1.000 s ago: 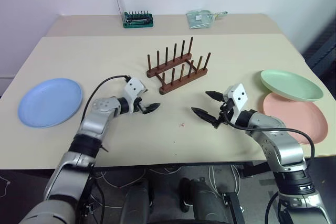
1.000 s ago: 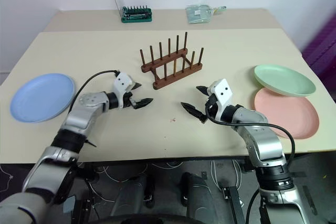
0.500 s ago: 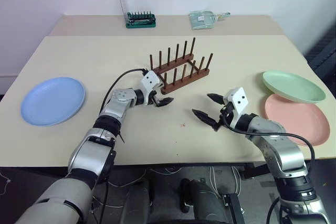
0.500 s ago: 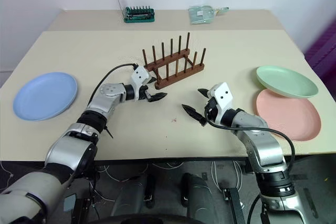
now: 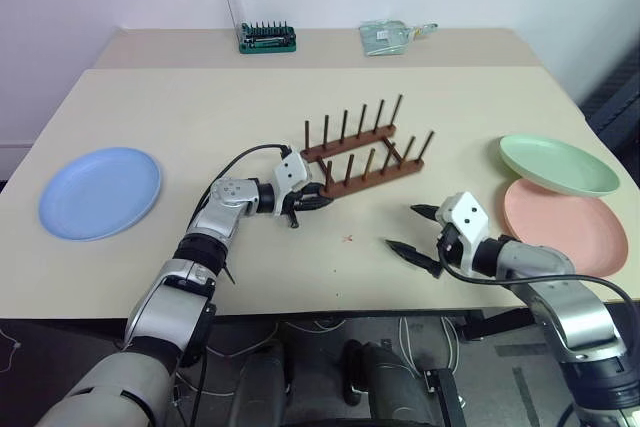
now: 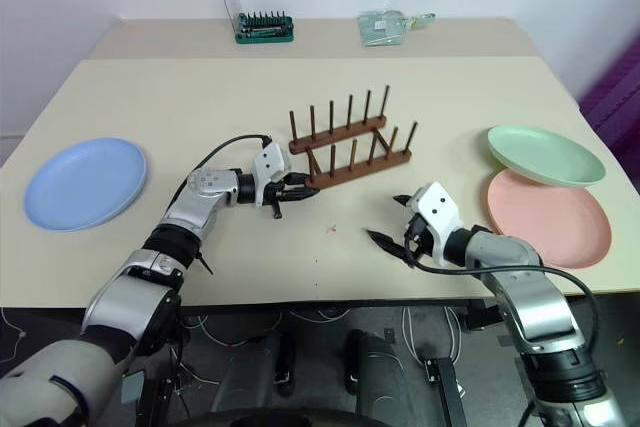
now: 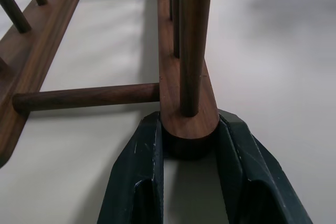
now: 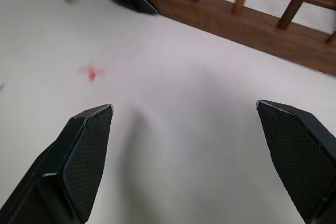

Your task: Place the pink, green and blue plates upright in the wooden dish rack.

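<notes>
Wooden dish rack (image 5: 366,150) sits at centre frame on the beige table (image 5: 200,107), its near rail end pinched between the left gripper (image 5: 312,203) fingers. Right gripper (image 5: 415,231) hovers lower right, fingers spread wide. Blue plate (image 5: 99,192) lies far left; green plate (image 5: 556,163) overlaps pink plate (image 5: 575,233) at right

No readable text — no labels, brands, numbers — anywhere.

The beige table (image 5: 180,117) carries the wooden dish rack (image 5: 365,152), blue plate (image 5: 99,192), and green plate (image 5: 556,163) overlapping the pink plate (image 5: 565,227).
</notes>
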You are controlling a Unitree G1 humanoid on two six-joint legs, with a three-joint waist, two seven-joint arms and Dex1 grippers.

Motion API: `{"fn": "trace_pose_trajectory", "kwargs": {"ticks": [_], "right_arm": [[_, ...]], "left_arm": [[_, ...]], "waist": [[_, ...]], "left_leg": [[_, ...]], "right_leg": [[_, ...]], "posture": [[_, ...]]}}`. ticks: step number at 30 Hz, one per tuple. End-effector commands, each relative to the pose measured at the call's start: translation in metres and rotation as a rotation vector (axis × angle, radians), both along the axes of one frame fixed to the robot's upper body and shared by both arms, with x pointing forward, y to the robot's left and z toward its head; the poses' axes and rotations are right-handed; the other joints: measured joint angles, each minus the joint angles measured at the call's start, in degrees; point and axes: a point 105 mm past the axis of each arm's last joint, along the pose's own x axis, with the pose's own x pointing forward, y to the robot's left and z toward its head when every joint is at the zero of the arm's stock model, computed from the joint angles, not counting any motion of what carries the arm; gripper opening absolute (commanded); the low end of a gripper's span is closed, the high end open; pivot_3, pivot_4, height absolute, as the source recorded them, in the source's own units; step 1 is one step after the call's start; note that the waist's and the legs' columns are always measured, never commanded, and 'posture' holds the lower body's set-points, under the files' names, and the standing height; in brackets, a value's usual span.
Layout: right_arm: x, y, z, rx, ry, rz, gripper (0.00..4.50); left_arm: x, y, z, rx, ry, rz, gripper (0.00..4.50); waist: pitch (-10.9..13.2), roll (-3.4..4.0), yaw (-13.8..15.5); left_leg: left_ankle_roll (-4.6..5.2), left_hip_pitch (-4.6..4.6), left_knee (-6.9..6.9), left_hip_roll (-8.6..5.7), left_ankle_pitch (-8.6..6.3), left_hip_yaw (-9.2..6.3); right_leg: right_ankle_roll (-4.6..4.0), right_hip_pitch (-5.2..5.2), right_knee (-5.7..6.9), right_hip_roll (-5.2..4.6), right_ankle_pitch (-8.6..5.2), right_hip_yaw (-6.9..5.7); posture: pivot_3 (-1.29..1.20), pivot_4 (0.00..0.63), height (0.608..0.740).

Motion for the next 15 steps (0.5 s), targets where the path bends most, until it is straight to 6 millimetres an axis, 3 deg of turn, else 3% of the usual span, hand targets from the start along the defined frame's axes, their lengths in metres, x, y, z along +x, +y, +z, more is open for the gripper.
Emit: {"fn": "trace_pose_trajectory", "kwargs": {"ticks": [1, 6, 9, 13, 14, 15], "right_arm": [[-0.001, -0.003, 0.019, 0.002, -0.065, 0.007, 4.5], [-0.002, -0.003, 0.019, 0.003, -0.072, -0.008, 4.5], [-0.001, -0.003, 0.019, 0.001, -0.08, -0.019, 4.5], [0.0, -0.005, 0.019, -0.005, -0.081, -0.036, 4.5], [0.001, -0.007, 0.019, -0.009, -0.079, -0.045, 4.5], [0.003, -0.008, 0.019, -0.011, -0.076, -0.05, 4.5]], "left_arm": [[-0.006, -0.01, 0.013, 0.016, -0.048, -0.098, 0.87], [0.001, -0.013, 0.011, 0.041, -0.05, -0.074, 0.87], [0.004, -0.011, 0.015, -0.006, -0.009, -0.049, 2.05], [0.017, 0.008, 0.012, 0.033, -0.042, 0.081, 4.07], [0.017, 0.014, 0.011, 0.033, -0.031, 0.096, 4.44], [0.014, 0.02, 0.01, 0.039, -0.019, 0.094, 4.44]], "waist": [[0.0, -0.01, -0.1], [0.0, -0.01, -0.1], [0.0, -0.01, -0.1], [0.0, -0.01, -0.1], [0.0, -0.01, -0.2], [0.0, -0.01, -0.3]], "left_leg": [[0.0, 0.0, 0.0, 0.0, 0.0, -0.01], [0.0, 0.0, 0.0, 0.0, 0.0, -0.04], [0.0, 0.0, 0.01, 0.0, 0.0, -0.03], [0.0, 0.0, 0.0, 0.0, 0.0, -0.05], [0.0, 0.01, 0.0, 0.0, 0.0, -0.05], [0.0, 0.01, 0.0, 0.01, 0.0, -0.05]], "right_leg": [[0.0, 0.0, 0.0, 0.0, 0.0, 0.0], [0.01, 0.0, 0.0, 0.04, 0.0, 0.0], [0.02, 0.0, 0.0, 0.03, 0.0, 0.0], [0.02, 0.0, 0.0, 0.04, 0.0, 0.0], [0.01, 0.0, 0.0, 0.04, 0.0, 0.0], [0.02, 0.0, 0.0, 0.05, 0.0, 0.01]], "posture": [[0.0, 0.15, 0.73], [0.0, 0.15, 0.73], [0.0, 0.15, 0.73], [0.0, 0.15, 0.73], [0.0, 0.15, 0.73], [0.0, 0.15, 0.73]]}}
